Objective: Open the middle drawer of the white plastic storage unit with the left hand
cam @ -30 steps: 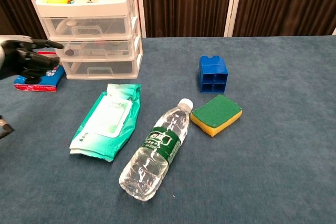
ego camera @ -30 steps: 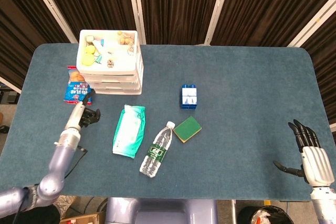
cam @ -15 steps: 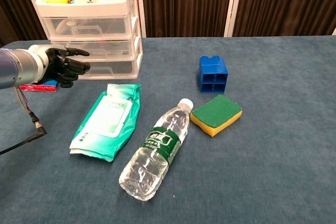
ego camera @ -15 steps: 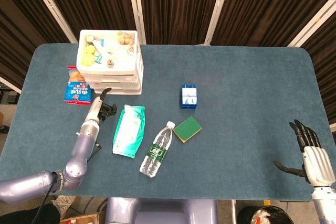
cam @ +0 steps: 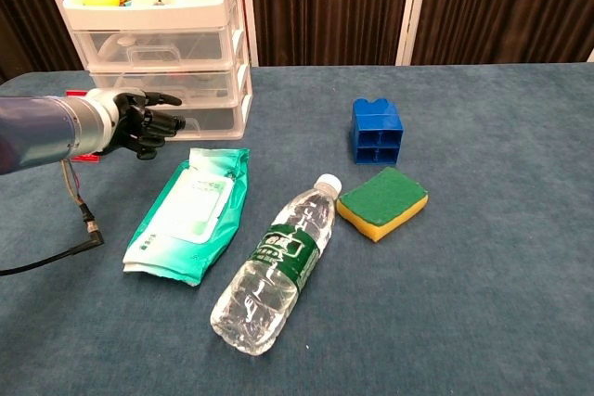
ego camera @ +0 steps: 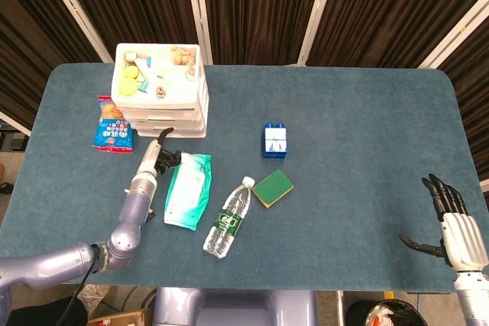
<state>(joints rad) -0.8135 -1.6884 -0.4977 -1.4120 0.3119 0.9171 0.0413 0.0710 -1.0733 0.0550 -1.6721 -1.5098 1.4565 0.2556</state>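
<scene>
We see the left robot hand (cam: 148, 123) with fingers loosely curled, holding nothing, just in front of the white drawer unit (cam: 167, 53), whose middle drawer (cam: 172, 86) is closed, on the bench (cam: 483, 229).

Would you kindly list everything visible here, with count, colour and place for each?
storage unit: one, white, three closed drawers, small items in its open top, far left of the table
snack bag: one, blue and red, left of the unit
wipes pack: one, green, in front of the unit
bottle: one, clear with green label, lying right of the wipes
sponge: one, green on yellow, right of the bottle's cap
block: one, blue, behind the sponge
table: one, blue cloth
left hand: black, before the unit's lower drawers, holding nothing
right hand: black fingers spread, near right edge
</scene>
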